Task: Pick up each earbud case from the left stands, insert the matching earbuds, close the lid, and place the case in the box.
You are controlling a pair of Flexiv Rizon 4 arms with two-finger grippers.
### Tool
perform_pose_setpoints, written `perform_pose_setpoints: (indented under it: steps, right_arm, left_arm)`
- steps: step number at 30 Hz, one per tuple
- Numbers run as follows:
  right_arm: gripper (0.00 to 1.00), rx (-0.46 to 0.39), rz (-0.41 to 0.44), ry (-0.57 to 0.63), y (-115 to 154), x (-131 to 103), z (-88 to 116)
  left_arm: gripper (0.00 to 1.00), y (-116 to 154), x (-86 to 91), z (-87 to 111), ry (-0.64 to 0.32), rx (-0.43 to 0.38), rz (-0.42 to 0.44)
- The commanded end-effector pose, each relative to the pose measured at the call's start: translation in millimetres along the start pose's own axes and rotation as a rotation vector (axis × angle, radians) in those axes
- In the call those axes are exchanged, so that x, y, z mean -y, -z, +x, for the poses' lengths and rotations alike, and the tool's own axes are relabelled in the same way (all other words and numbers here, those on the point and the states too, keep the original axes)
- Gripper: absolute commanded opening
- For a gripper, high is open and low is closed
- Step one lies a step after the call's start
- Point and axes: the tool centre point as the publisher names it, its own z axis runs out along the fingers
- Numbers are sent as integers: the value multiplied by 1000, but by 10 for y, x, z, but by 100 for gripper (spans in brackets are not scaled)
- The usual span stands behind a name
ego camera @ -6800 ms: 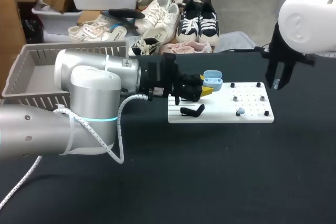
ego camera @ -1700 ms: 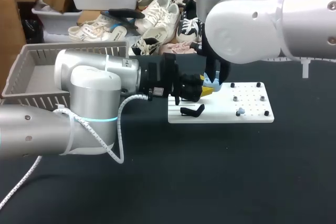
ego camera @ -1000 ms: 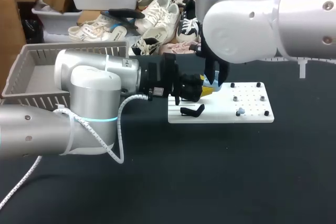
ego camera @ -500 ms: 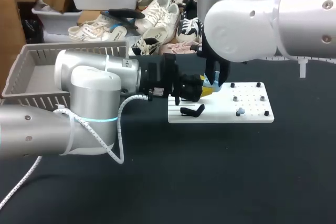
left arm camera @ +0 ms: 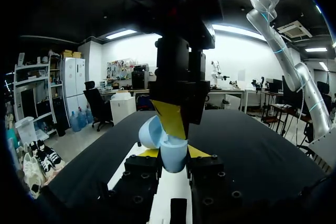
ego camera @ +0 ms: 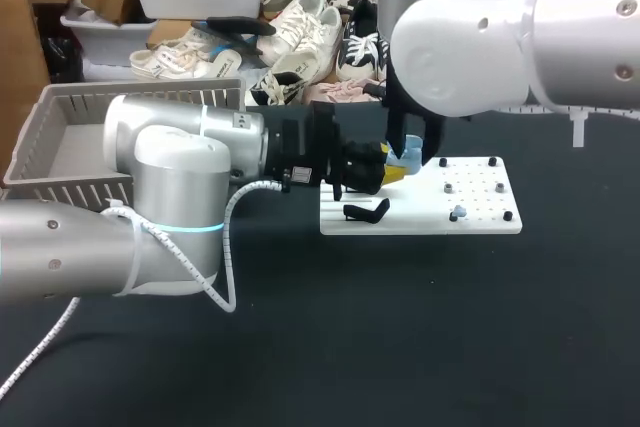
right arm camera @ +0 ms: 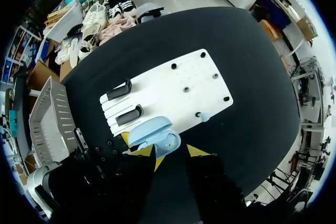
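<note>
Between the yellow tips of the left gripper (left arm camera: 173, 152) the pale blue earbud case (left arm camera: 174, 159) is sitting clenched, lid hanging open, over the white board's (ego camera: 480, 209) left half; the right gripper (right arm camera: 173, 153) is hovering just above it, fingers released; a small blue earbud (ego camera: 457, 213) is resting on the board to the right; the grey box (ego camera: 70, 147) is sitting at the bench's (ego camera: 400, 347) far left.

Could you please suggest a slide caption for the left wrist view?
Left gripper holds the open blue earbud case between its fingers, right gripper poised just above it.
</note>
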Motion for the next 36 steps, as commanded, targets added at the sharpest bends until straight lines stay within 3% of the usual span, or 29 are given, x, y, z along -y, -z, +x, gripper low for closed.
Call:
perform_pose_setpoints:
  steps: [1,15,23,36]
  right_arm:
    - [35,5,-5,-1,5,20,31]
    - [35,65,-38,25,157,216,192]
    - [38,180,-79,60,156,439,214]
    - [42,224,-188,138,-123,630,166]
  left_arm:
    - [0,3,17,-8,-1,2,-5]
    - [0,3,17,-8,-1,2,-5]
    - [0,3,17,-8,-1,2,-5]
    - [0,3,17,-8,-1,2,-5]
